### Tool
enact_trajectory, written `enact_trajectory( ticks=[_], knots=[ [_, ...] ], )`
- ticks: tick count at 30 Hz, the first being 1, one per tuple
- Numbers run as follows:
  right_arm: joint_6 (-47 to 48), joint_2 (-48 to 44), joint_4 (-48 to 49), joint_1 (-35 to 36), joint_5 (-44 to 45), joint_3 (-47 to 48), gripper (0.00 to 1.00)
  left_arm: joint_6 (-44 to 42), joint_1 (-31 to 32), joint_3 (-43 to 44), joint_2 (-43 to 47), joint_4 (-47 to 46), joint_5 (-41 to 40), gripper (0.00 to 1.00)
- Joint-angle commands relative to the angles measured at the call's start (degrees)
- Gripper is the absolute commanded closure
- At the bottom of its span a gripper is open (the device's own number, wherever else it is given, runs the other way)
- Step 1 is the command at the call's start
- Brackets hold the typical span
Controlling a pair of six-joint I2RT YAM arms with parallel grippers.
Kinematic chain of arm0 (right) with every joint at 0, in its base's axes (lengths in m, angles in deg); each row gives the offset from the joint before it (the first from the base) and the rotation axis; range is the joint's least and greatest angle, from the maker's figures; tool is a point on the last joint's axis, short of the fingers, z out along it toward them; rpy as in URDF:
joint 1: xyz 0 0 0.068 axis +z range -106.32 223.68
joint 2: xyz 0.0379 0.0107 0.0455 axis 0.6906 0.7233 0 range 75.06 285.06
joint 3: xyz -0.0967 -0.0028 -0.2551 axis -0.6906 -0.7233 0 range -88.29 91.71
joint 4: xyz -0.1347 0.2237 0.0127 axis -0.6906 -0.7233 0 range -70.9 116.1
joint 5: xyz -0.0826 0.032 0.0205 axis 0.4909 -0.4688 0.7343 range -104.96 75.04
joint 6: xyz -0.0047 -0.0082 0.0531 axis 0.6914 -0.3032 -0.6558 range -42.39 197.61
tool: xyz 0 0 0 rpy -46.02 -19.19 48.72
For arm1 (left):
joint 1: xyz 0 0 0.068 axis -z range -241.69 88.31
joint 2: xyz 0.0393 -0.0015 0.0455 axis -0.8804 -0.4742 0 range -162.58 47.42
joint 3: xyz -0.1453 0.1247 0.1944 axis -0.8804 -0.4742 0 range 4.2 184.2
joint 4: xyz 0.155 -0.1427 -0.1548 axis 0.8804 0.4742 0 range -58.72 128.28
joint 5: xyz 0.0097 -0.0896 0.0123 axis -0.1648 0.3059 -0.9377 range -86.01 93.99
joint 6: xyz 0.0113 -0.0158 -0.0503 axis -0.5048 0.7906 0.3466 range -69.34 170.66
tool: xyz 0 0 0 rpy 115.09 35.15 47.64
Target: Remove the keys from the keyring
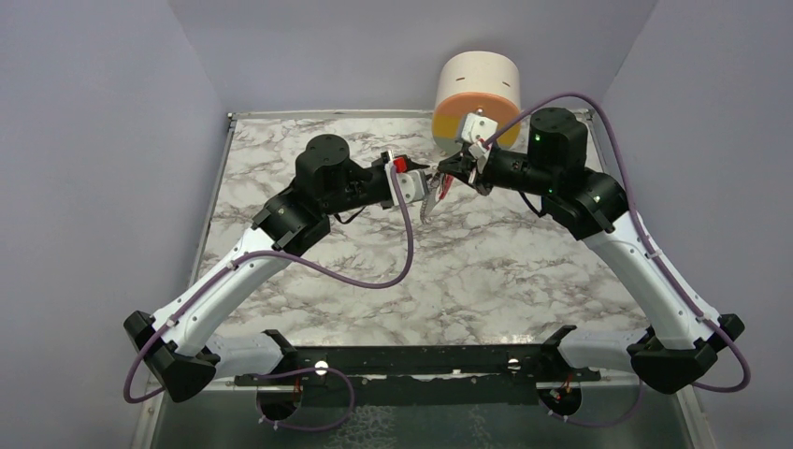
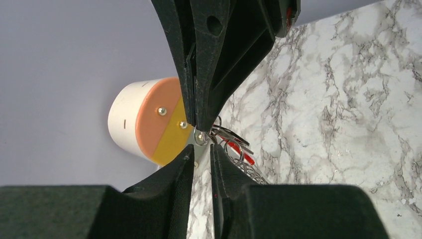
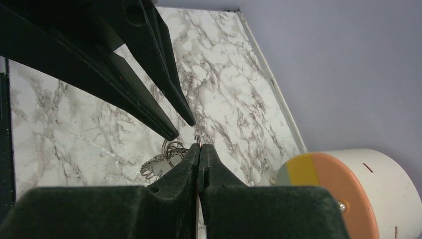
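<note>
Marble-pattern table (image 1: 486, 281) under everything, with both arms reaching in over its far half. Here's how I read it from my end.

Left: my left tool (image 1: 414, 174) points in toward the middle with its jaws a narrow slit apart. Something silvery shows in that slit on the left wrist cam, but I honestly can't tell whether it's pinched or just sitting behind the gap.

Middle: the keys (image 2: 231, 139) hang in a little clump right where the two tools' tips nearly touch. The red piece (image 2: 244, 155) and the silvery chain-like strip (image 1: 427, 201) both droop toward the table. The strip's long axis looks pretty much vertical, and I can't see if its end reaches the table.

Right: my right tool (image 3: 199, 148) is clamped fully shut. The keyring (image 3: 198, 141) pokes out of its tips as a tiny loop, so I reckon that's what it's gripping.

What matters for the next move, I think, is that the bunch lies on the left tool's side of the ring and below it. That makes the left arm the nearer one to take a key and draw it away while the right one anchors the ring.

Just right of centre, a white drum (image 1: 477, 89) with an orange and yellow face sits at the back, apart from all this.
</note>
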Motion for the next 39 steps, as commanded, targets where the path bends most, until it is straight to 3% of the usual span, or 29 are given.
enact_trajectory(
  ticks=[1, 10, 25, 39],
  knots=[
    [0.0, -0.9, 2.1, 0.8, 1.4, -0.3, 0.99, 1.1, -0.1, 1.4, 0.7, -2.8, 2.1, 0.8],
    [0.1, -1.3, 2.2, 1.3, 1.2, -0.5, 0.99, 2.2, -0.1, 0.2, 0.5, -6.5, 1.5, 0.78],
    [0.1, -1.9, 3.0, 1.7, 2.1, -1.1, 0.99, -0.3, -0.1, 0.3, -0.5, -1.0, 4.1, 0.75],
    [0.0, -3.0, 3.4, 1.8, 1.4, -1.8, 0.99, -0.7, -0.1, -0.6, -0.9, -2.2, 3.3, 0.75]
  ],
)
